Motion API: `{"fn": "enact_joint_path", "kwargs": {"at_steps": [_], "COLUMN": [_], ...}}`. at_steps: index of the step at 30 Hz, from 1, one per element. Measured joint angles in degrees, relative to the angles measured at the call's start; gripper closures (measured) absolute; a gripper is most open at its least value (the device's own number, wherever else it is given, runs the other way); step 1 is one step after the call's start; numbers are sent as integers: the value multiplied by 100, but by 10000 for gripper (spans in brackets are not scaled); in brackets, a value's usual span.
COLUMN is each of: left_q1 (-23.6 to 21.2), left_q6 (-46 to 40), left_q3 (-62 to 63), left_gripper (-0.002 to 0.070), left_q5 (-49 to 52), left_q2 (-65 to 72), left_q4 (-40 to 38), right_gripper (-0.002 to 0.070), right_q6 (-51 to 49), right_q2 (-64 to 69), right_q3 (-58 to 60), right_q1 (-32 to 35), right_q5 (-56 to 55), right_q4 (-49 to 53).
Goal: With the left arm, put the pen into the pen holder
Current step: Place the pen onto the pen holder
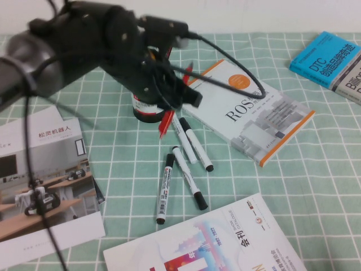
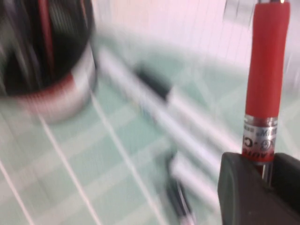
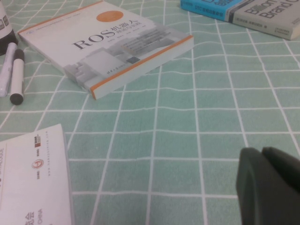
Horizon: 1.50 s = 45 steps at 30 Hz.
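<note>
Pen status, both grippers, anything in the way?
Left gripper shut on pen, beside pen holder. Right gripper low over the tablecloth, parked. Markers lie nearby.

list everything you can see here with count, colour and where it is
pens: 2, red, one held in the left gripper beside the pen holder, one in the pen holder
pen holder: 1, black with red-and-white label, under the left arm
markers: 4, white with black caps, lying on the cloth in front of the pen holder
ROS book: 1, white with orange edge, right of the pen holder
blue book: 1, blue, far right corner
grey book: 1, grey, beside the blue book
brochure: 1, office photo, near left
white booklet: 1, white and colourful, near centre
tablecloth: 1, green with white grid
left gripper: shut on the pen
right gripper: low over the cloth, right side
</note>
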State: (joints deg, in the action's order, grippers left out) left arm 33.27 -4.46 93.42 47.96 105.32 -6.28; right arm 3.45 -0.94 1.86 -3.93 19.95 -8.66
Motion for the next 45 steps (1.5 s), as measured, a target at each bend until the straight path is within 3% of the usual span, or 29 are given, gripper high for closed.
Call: {"fn": "enact_joint_path", "kwargs": {"at_steps": [4,10,13,22,30,45], "left_q1": [-13,-202,-338,-683,-749,-836], "left_q6": [-298,-458,-343,165,376,380], "left_q3": [-980,-2666,-2953,-2750,-2061,-2012], "left_gripper": [595,595,595,595,596,592], "left_q5": [-2115,-6246,-7110,-7667,-7467,-7313], "left_q2": [-548,-857,-714,39,632,1031], "left_q4": [0,0,-38,69,108,196], "right_gripper": [698,698,698,698,698,698], "right_q6": [0,0,0,0,0,0], "right_q2": [0,0,0,0,0,0], "right_q3": [0,0,0,0,0,0], "right_q1": [0,0,0,0,0,0], "right_q5": [0,0,0,0,0,0], "right_q4": [0,0,0,0,0,0]}}
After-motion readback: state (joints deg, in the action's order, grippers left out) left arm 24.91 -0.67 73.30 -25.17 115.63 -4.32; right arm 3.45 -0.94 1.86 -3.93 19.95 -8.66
